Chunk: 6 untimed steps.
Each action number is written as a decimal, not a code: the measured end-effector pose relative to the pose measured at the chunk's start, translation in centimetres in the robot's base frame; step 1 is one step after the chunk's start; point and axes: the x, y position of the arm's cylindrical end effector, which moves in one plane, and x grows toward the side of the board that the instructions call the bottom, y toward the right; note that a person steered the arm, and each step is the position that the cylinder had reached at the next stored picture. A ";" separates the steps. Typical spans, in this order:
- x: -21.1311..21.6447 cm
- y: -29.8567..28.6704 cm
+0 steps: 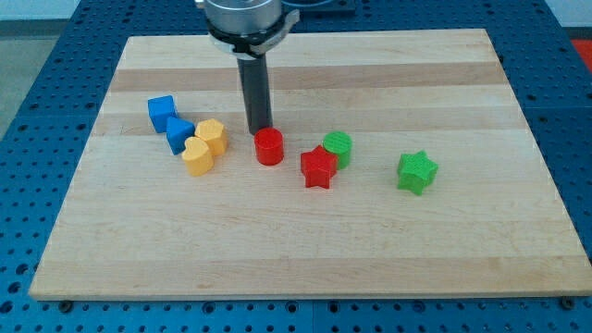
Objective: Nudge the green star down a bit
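The green star (417, 172) lies on the wooden board (305, 250) at the view's right, apart from the other blocks. My tip (258, 130) is the lower end of the dark rod. It stands far to the left of the star, just above and behind the red cylinder (269, 146), close to it or touching it.
A red star (318, 166) touches a green cylinder (338, 147) between my tip and the green star. At the view's left sit two blue blocks (169, 121), a yellow hexagon (212, 135) and a yellow heart (197, 156). The blue perforated table surrounds the board.
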 end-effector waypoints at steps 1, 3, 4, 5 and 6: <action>-0.1 0.9; -0.1 4.0; 0.2 5.1; -1.3 9.9; 0.2 17.5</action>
